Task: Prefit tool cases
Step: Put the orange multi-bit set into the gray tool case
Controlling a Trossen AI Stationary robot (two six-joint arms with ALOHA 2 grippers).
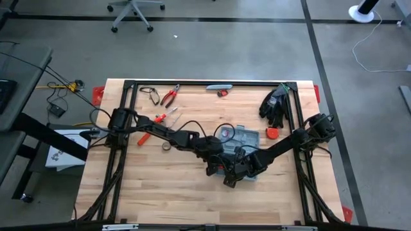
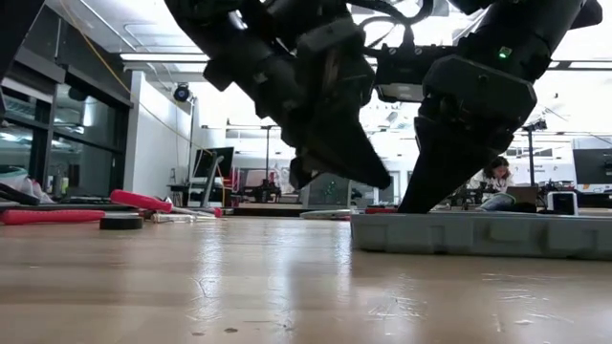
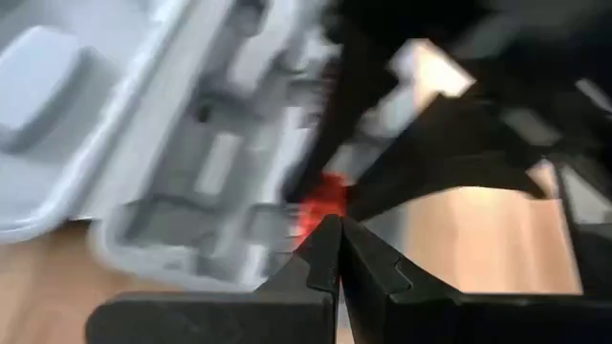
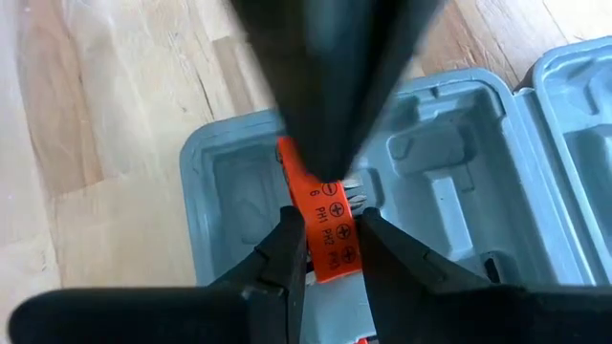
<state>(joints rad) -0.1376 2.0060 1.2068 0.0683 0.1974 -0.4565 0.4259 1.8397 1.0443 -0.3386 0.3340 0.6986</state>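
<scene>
The grey-blue tool case (image 1: 243, 137) lies open at the table's middle, its moulded tray (image 4: 449, 162) facing up; it also shows in the low view (image 2: 478, 234) and the left wrist view (image 3: 182, 143). An orange bit holder (image 4: 328, 215) marked PH1 and PH2 stands over the tray's near end, with my right gripper (image 4: 330, 234) shut on it. My left gripper (image 3: 337, 234) is shut, its tips right at the holder's red end (image 3: 323, 196). In the low view the left tips (image 2: 378, 180) hang slightly above the case. My left gripper's shut tips stand against the orange bit holder's far end (image 4: 320, 183); blur keeps me from telling whether they touch it. My right gripper pinches the holder's two long sides (image 4: 337, 250) between its fingers, coming slanting down from the table's right and near side. The holder lies along the fingers, over the tray.
Red-handled pliers (image 1: 169, 96), a screwdriver (image 1: 162, 117), another red-handled tool (image 1: 142, 138) and a small roll (image 1: 166, 147) lie at the table's far left. Black gloves (image 1: 275, 102) and a red piece (image 1: 273, 133) sit at the far right. Bare wood lies along the near edge.
</scene>
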